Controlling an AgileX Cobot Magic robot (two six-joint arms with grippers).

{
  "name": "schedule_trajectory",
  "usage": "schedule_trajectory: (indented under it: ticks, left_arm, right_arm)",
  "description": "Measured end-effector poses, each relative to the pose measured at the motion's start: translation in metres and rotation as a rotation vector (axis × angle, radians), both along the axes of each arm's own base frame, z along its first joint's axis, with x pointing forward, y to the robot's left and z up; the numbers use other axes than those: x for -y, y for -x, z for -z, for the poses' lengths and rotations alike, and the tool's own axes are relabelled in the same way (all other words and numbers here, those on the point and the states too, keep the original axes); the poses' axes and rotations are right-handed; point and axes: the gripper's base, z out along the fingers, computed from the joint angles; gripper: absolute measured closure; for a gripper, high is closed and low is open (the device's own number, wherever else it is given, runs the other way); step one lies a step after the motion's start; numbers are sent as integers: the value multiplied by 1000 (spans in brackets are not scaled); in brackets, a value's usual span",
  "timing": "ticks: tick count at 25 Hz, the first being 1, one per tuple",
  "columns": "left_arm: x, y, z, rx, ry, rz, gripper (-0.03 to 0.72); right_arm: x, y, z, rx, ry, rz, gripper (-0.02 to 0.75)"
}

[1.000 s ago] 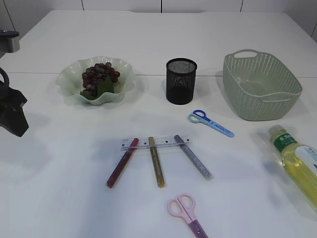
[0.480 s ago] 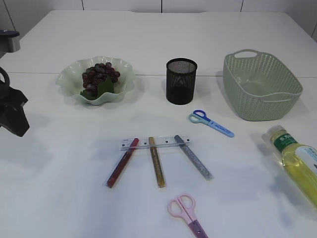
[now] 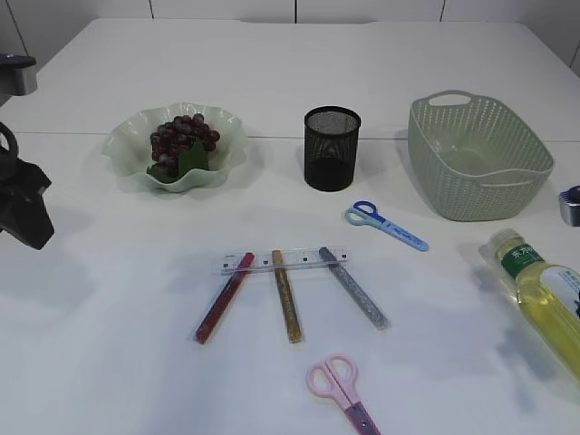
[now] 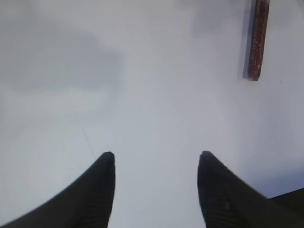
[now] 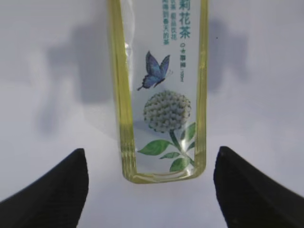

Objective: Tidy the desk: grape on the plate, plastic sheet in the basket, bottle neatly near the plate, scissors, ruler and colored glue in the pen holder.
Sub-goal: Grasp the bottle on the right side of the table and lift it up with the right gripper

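Observation:
The grapes lie on the green wavy plate. A clear ruler lies across the top ends of red, gold and silver glue sticks. Blue scissors lie near the black mesh pen holder. Pink scissors lie at the front. The bottle lies on its side at the right. My right gripper is open above the bottle's base. My left gripper is open and empty over bare table, with the red glue stick ahead of it. No plastic sheet shows.
The green woven basket stands at the back right. My left arm hangs at the left edge of the exterior view. A small part of my right arm shows at the right edge, between the basket and the bottle.
A part of my right arm has come into view at the right edge, and its shadow has shifted around the bottle. The left arm and the objects have not moved.

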Motion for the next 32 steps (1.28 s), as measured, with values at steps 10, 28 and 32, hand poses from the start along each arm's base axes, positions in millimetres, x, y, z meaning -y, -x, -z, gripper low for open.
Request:
schedule_trajectory:
  ticks: [10,28,32]
  left_arm:
    - [0,-1,0,6,1,2,285]
    - [0,-1,0,17,3,3,286]
    - [0,-1,0,17,3,3,286]
  right_arm:
    - [1,-9,22,-62,25,-3,104]
    - [1,-29,23,37,19,29,104]
    - [1,-41,25,40,31,25,105]
